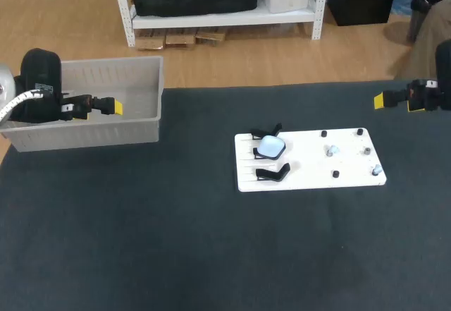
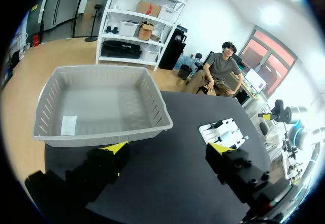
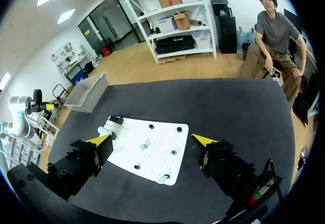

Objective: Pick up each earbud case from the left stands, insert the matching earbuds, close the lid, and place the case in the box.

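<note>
A: Where's the earbud case [image 1: 270, 145]?
B: Mid-frame, on the left stands [image 1: 272, 173] of the white board [image 1: 310, 163]. The box [image 1: 106, 131] sits upper left, at the counter [image 1: 141, 240] edge.
A: And the robot?
B: The left end effector [image 1: 113, 106], fingers apart, is at the box; the right end effector [image 1: 380, 100], fingers apart, is upper right, well apart from the board.

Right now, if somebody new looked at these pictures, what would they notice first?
Probably the white board in the middle of the dark table, with a pale blue earbud case on a black stand at its left end. Then the big grey box at the table's far left, with the left gripper close by and the right gripper across the table, both open with bright yellow tips.
</note>
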